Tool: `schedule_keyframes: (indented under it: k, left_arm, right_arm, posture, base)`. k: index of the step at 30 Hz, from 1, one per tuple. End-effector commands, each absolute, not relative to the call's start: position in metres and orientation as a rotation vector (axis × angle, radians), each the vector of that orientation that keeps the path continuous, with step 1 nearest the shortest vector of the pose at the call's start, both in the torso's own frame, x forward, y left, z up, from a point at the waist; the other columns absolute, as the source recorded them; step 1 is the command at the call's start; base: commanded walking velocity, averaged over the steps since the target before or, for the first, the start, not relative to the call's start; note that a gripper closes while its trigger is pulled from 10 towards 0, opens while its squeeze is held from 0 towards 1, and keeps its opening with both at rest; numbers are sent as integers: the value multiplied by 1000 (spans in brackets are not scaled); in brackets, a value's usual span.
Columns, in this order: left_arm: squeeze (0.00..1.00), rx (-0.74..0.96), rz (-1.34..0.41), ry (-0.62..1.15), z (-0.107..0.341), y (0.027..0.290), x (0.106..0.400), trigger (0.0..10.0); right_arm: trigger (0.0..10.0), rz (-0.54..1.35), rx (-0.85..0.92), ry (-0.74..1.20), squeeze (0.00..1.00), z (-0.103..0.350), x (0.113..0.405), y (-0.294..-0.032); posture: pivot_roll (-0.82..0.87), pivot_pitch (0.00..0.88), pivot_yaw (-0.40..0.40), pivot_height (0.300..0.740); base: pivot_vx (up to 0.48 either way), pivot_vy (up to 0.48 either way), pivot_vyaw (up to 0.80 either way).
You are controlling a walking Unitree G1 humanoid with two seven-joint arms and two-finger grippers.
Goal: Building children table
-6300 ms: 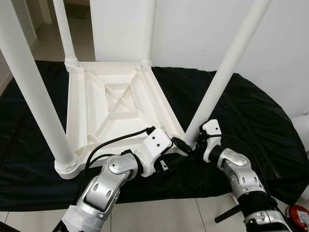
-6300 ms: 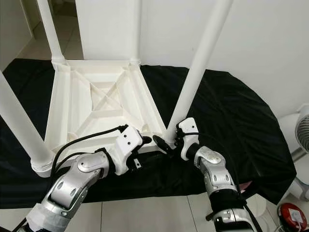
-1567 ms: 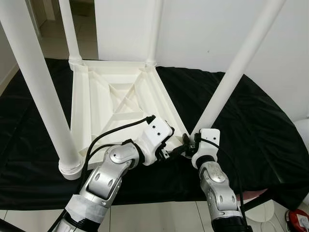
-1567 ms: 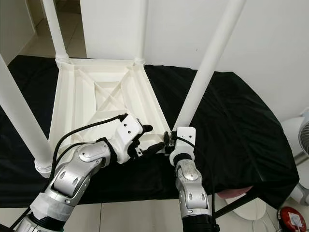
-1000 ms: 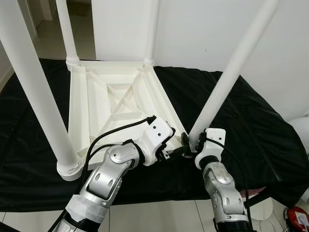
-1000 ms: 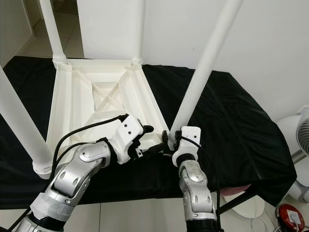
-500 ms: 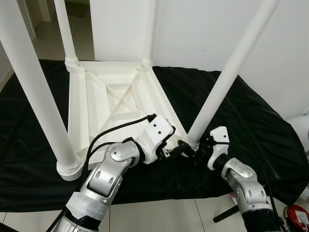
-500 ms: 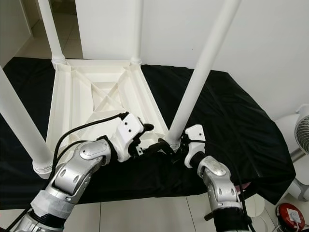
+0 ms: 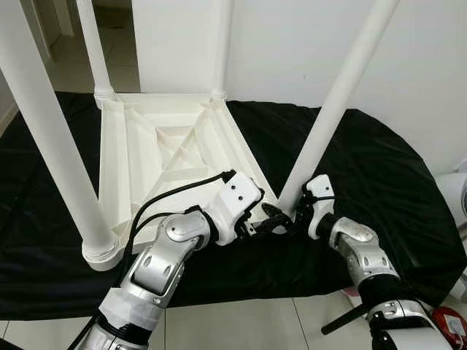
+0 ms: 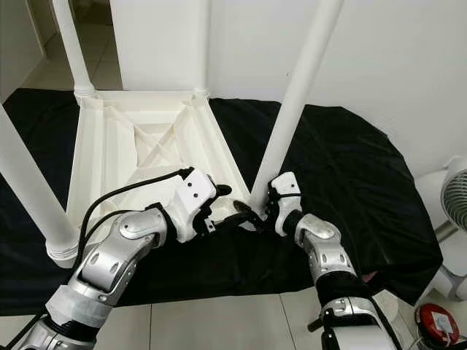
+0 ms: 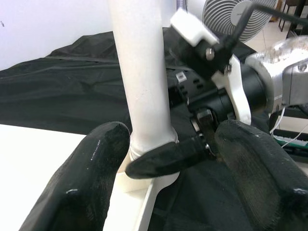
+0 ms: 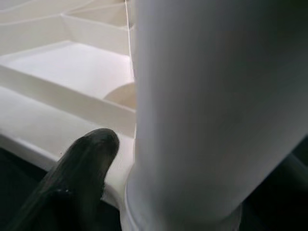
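A white children's table [image 9: 175, 153] lies upside down on a black cloth [image 9: 379, 168], its legs pointing up. At the near right corner stands the near right leg [image 9: 332, 109]. My right gripper [image 9: 292, 216] is open around this leg's base; in the right wrist view there is a gap between the leg [image 12: 211, 96] and one black finger [image 12: 77, 168]. My left gripper [image 9: 268, 223] is open at the same corner. In the left wrist view its fingers [image 11: 91, 178] stand wide apart on either side of the leg's base [image 11: 144, 96], holding nothing.
The thick near left leg [image 9: 51, 146] rises close on the left, with two far legs [image 9: 91, 44] behind. A white wall backs the cloth. A fan [image 10: 456, 200] and a red object [image 10: 430, 321] are on the floor at the right.
My right arm has hardly moved and its gripper is still at the base of the near right leg. The left gripper has stayed at the corner.
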State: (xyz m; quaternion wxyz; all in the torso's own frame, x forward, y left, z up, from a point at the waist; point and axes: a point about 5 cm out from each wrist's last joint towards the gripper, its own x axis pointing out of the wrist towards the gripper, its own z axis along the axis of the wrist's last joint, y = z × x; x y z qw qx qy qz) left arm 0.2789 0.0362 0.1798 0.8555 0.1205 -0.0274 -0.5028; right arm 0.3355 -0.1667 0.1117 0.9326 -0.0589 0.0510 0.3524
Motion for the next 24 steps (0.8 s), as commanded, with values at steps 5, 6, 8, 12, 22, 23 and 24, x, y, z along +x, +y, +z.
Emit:
schedule_keyframes:
  k: [5, 6, 8, 12, 22, 23, 24]
  left_arm:
    - [0, 248, -1037, -66, 183, 35, 278, 10000]
    - [0, 247, -1036, -66, 183, 35, 278, 10000]
    - [0, 247, -1036, -65, 183, 35, 278, 10000]
    - [0, 245, -1040, -66, 183, 34, 279, 10000]
    - [0, 244, -1043, -68, 183, 34, 279, 10000]
    - [0, 242, -1046, -70, 184, 33, 279, 10000]
    - [0, 242, -1046, -70, 184, 33, 279, 10000]
  right_arm:
    - [0, 803, -143, 143, 0, 105, 337, -156]
    - [0, 807, -145, 145, 0, 104, 336, -157]
    - [0, 812, -149, 145, 0, 102, 336, -158]
    - [0, 811, -155, 138, 0, 98, 334, -165]
    - [10000, 545, -106, 137, 0, 92, 331, -175]
    - [10000, 452, -69, 128, 0, 93, 330, -175]
    - [10000, 452, -69, 128, 0, 93, 330, -175]
  posture:
    - [0, 0, -102, 740]
    - [0, 0, -102, 740]
    - [11, 0, -103, 740]
    - [6, 0, -101, 740]
    - [-10, 0, -98, 740]
    - [-13, 0, -100, 740]
    - [-13, 0, -100, 740]
  base:
    - [0, 0, 0]
    - [0, 0, 0]
    - [0, 0, 0]
    - [0, 0, 0]
    - [0, 0, 0]
    - [0, 0, 0]
    - [0, 0, 0]
